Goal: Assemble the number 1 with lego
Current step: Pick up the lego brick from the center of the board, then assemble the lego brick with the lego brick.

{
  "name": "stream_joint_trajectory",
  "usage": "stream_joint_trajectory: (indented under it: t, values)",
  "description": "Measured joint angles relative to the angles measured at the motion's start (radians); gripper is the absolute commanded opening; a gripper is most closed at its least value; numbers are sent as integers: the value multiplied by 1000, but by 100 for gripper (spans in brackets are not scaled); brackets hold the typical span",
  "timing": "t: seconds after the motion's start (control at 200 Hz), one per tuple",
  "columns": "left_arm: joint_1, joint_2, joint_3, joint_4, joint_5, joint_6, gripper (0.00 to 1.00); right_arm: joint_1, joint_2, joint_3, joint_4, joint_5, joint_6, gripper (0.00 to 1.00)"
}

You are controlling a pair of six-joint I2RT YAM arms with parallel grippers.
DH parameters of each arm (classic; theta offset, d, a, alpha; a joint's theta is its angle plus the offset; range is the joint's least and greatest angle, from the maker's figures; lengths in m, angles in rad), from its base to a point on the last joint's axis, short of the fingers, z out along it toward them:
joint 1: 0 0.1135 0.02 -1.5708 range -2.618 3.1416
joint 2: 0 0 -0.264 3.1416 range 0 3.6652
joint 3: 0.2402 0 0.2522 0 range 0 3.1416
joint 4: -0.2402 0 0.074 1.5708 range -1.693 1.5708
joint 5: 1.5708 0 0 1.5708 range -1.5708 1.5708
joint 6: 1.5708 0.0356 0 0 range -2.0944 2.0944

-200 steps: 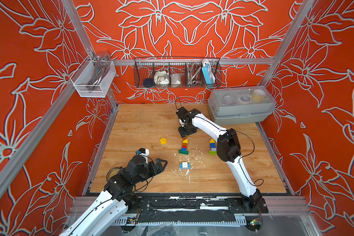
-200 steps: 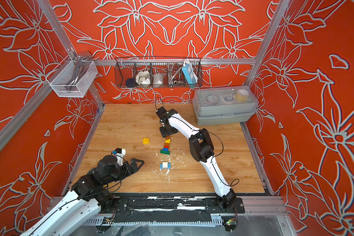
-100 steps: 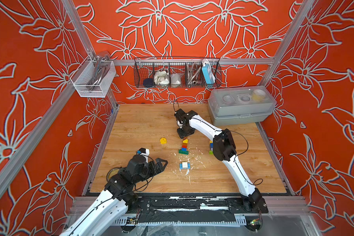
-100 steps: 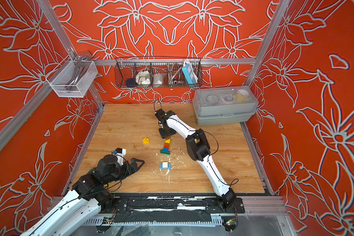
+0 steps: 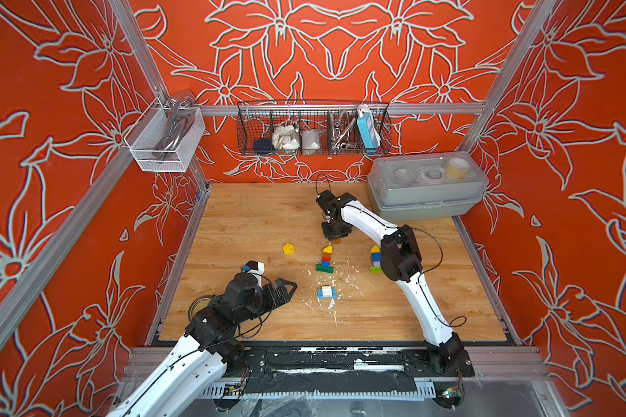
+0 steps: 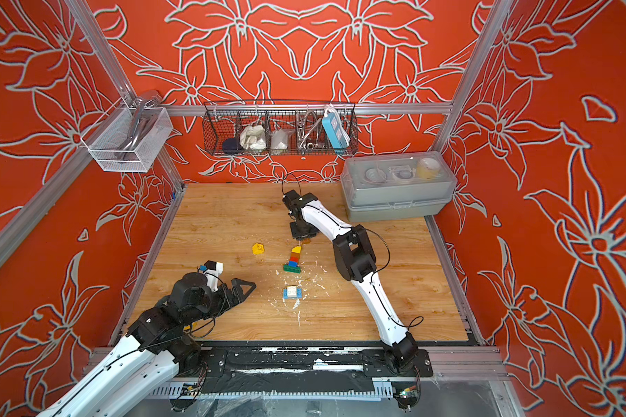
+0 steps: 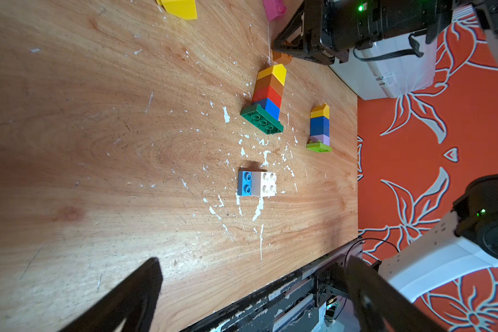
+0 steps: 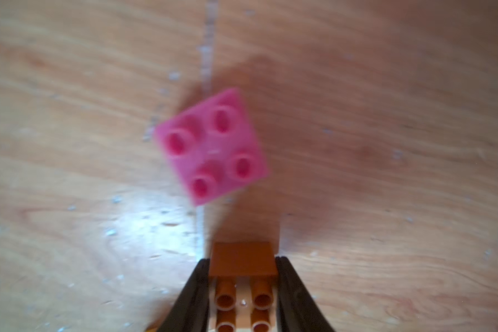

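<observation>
pinches a brown brick at the very tips of the right gripper, just past the yellow end of the green-based stack, close to it yet apart; cannot tell whether lifted off the table or resting on it. holds the left gripper spread wide and empty, well off the stack's green end and over toward its left. shows a pink brick just beyond the brown one, farther again from the stack; a lime-based stack beside the green-based one, on the right arm's side; a white-and-light-blue pair off the green end; a loose yellow brick out to the left. grips with only a shallow bite, so may let the brown brick pivot or pop free under pressing force. presents round studs or tubes to the wrist camera, unclear which, so may reach the stack wrong way round and refuse to seat. meets a sloped yellow cap at that end of the stack, so probably finds no studs to lock onto there and could merely shove the whole stack across the wood. risks clipping the pink brick on swinging away, given such closeness. offers no brace from the idle left gripper against any such push.
</observation>
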Motion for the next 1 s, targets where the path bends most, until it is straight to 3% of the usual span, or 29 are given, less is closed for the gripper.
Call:
stream_joint_trajectory:
  t: [0.19,0.39,0.5,0.686,1.001]
  values:
    - [4,0,0,0,0,1,100,-36,-118,-143,5,20,82,28]
    - [5,-26,0,-3,0,0,100,-10,-425,-490,98,-5,217,27]
    - [5,-59,-1,-9,0,-1,100,60,-564,-616,128,-6,289,27]
    - [8,-99,-9,-27,0,-5,100,239,-678,-746,175,15,400,26]
    - [9,-197,-33,-80,-5,-26,100,407,-698,-892,244,21,522,26]
